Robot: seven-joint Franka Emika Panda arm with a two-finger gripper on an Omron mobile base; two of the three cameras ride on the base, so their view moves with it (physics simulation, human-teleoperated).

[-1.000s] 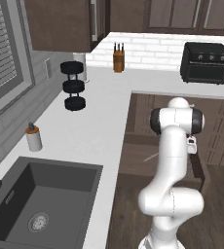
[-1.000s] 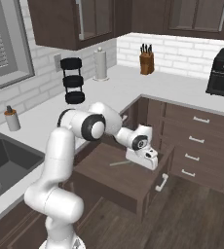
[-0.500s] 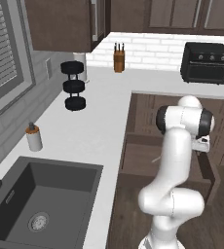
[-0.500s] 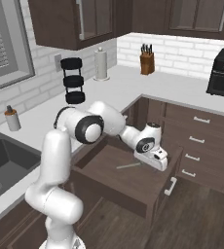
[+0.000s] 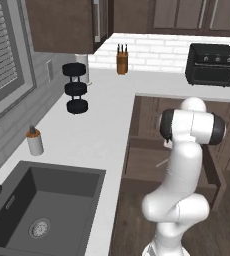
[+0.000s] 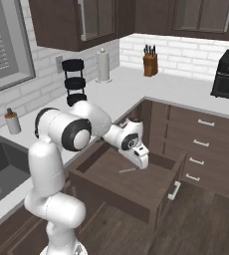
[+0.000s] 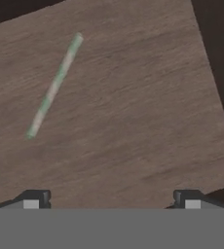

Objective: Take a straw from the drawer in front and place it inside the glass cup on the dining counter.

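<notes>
The gripper (image 7: pixel 111 199) hangs with jaws spread wide and empty over the pulled-out drawer (image 6: pixel 136 185) — a shallow box of brown, grained wood with a dark front and a small pale handle. On its flat floor lies the straw (image 7: pixel 54 86), a thin, straight, pale stick faintly banded green, well apart from both fingertips. The white arm reaches from its base, elbow bent, wrist angled downward into the drawer
</notes>
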